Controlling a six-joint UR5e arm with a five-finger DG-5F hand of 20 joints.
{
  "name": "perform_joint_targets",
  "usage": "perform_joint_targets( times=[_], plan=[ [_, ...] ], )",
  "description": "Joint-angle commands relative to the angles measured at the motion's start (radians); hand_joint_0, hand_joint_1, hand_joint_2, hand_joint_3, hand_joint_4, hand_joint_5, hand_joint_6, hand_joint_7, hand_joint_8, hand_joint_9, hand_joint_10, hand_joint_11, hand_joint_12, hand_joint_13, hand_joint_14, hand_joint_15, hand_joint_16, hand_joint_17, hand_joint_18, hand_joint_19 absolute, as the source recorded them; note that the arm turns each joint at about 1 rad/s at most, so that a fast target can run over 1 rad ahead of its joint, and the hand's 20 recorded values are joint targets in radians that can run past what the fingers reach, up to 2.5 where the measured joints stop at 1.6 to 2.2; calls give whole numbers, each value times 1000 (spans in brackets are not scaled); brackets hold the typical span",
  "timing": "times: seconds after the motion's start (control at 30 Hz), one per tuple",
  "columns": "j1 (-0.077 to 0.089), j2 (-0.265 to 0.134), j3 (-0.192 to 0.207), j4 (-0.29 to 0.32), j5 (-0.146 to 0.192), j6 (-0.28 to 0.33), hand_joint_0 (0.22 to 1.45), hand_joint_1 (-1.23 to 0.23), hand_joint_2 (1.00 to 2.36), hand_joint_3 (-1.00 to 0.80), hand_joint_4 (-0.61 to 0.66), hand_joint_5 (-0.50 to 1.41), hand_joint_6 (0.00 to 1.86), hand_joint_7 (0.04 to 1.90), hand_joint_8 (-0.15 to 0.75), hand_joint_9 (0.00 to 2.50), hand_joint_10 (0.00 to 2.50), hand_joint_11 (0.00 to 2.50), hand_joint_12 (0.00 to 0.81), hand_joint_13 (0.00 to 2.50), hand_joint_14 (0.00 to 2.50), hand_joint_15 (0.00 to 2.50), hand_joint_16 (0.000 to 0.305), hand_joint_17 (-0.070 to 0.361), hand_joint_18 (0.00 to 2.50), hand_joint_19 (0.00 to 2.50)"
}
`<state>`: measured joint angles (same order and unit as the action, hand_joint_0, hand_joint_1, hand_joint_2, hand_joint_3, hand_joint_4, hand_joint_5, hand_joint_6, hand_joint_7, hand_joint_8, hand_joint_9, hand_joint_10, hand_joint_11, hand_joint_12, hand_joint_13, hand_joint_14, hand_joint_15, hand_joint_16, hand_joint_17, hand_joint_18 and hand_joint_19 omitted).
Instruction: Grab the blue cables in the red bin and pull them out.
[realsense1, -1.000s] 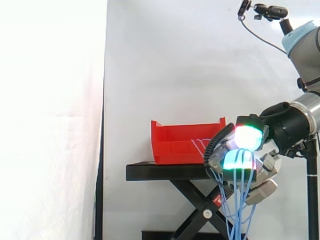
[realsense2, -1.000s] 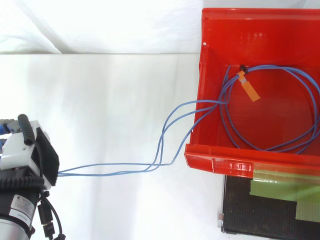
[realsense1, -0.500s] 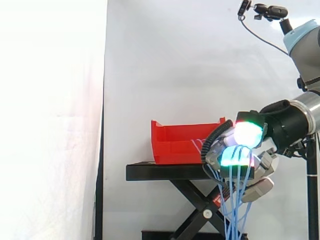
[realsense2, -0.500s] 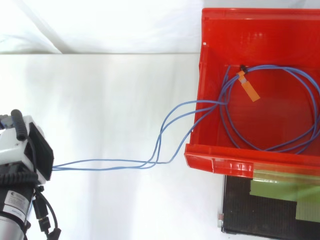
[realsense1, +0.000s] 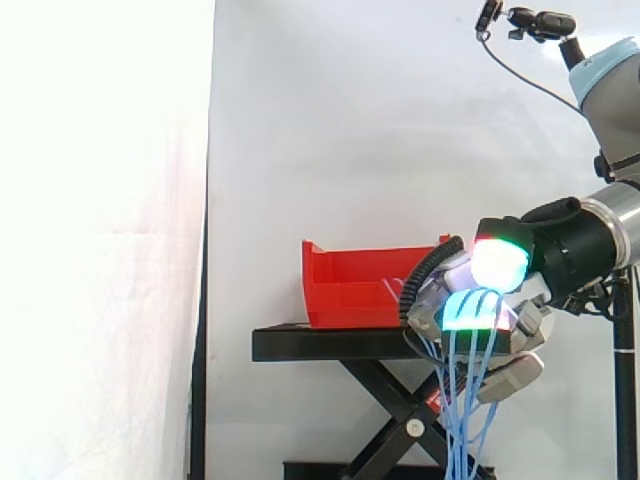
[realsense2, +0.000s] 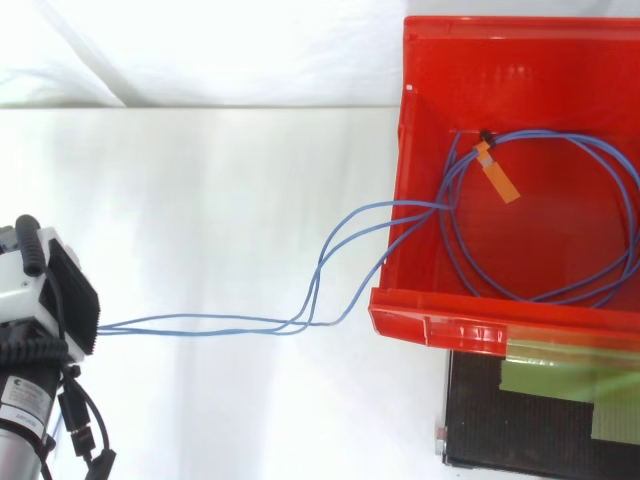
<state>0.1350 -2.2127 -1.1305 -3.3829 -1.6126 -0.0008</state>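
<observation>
Gripping blue cables (realsense2: 330, 250) draped over red bin (realsense2: 440, 325) rim, hand (realsense1: 500, 268) beside stand (realsense1: 330, 343)

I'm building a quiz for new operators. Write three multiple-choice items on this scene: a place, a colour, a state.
1. Where does the coil of the blue cables lie? A. in the red bin B. on the floor C. on a shelf
2. The tag on the cables is: A. green B. orange C. white
3. The cables are: A. wholly out B. untouched C. partly pulled out
Key: 1 A, the loop rests inside it; 2 B, plainly orange; 3 C, strands cross the rim to the hand.
</observation>
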Motion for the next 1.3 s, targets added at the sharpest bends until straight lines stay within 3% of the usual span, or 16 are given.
perform_joint_targets(
  times=[0.0,1.27],
  plan=[
    [0,1,0,13,0,0,861,-1041,1000,-1000,263,671,1124,307,269,1325,8,1541,356,1121,1239,1135,44,99,1103,1467],
    [-5,-1,0,33,2,0,829,-1095,1000,-1000,342,512,1291,207,277,1260,1,1546,370,1080,1307,1083,47,107,1077,1460]
  ],
)
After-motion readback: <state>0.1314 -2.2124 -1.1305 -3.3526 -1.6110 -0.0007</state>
